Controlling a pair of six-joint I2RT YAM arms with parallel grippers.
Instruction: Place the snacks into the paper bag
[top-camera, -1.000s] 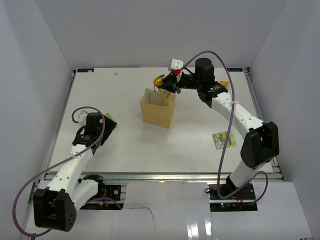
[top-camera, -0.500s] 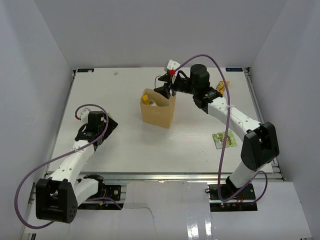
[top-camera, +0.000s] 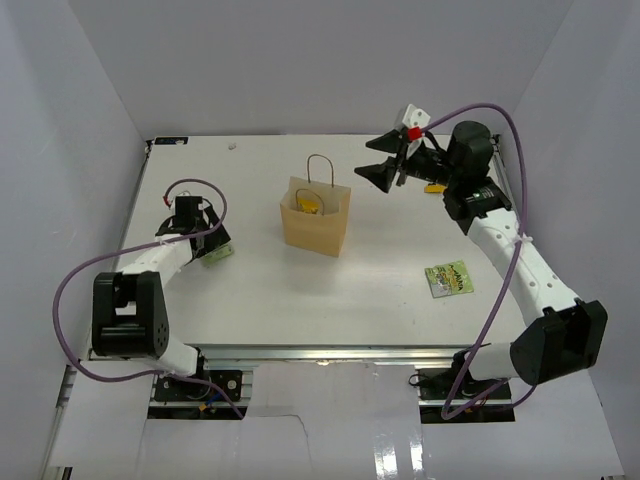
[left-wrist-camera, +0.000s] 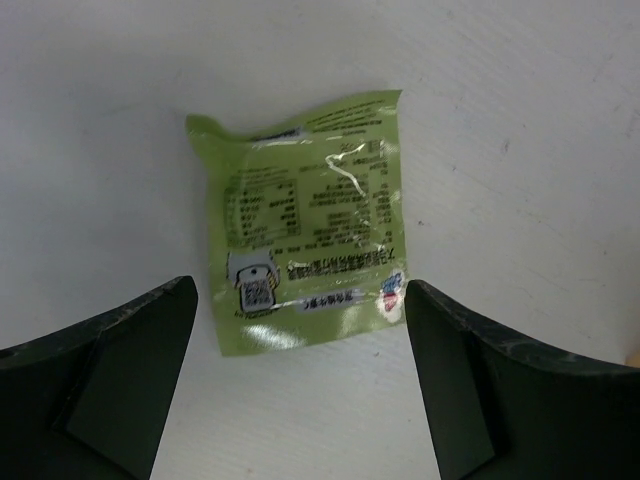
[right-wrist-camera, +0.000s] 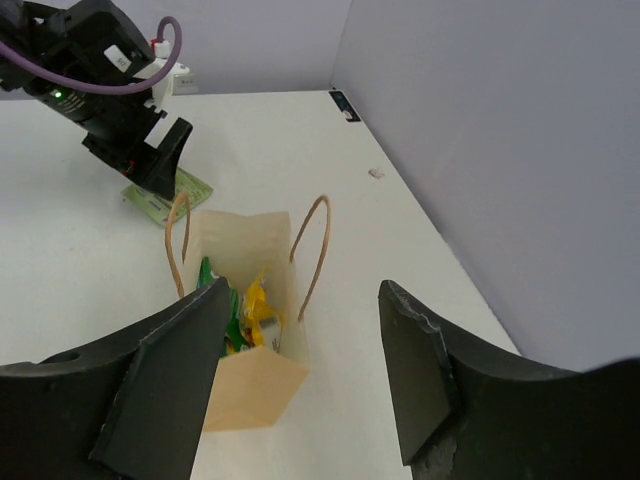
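— What has moved?

— The left gripper (top-camera: 207, 240) has swung up the surface (top-camera: 380, 290) to a new spot. The right gripper (top-camera: 386, 172) has pulled back from over the paper bag (top-camera: 315, 228). The yellow packet (top-camera: 310, 207) it was carrying is now lying in the bag.

— What is the left one doing?

— It is hanging over a flat light-green packet (left-wrist-camera: 305, 220). Its jaws are spread wide, one on each side of the packet, not touching it. The packet is lying flat on the surface, well apart from the bag.

— And the bag?

— It is standing upright in the middle with both handles (right-wrist-camera: 312, 250) sticking up. A green packet (right-wrist-camera: 212, 285) is sitting inside beside the yellow one.

— And on the right?

— The right gripper is floating in the air, right of the bag. Its jaws are spread too, holding nothing. A green-and-yellow pouch (top-camera: 449, 277) is lying on the surface nearer the front, well apart from the bag.
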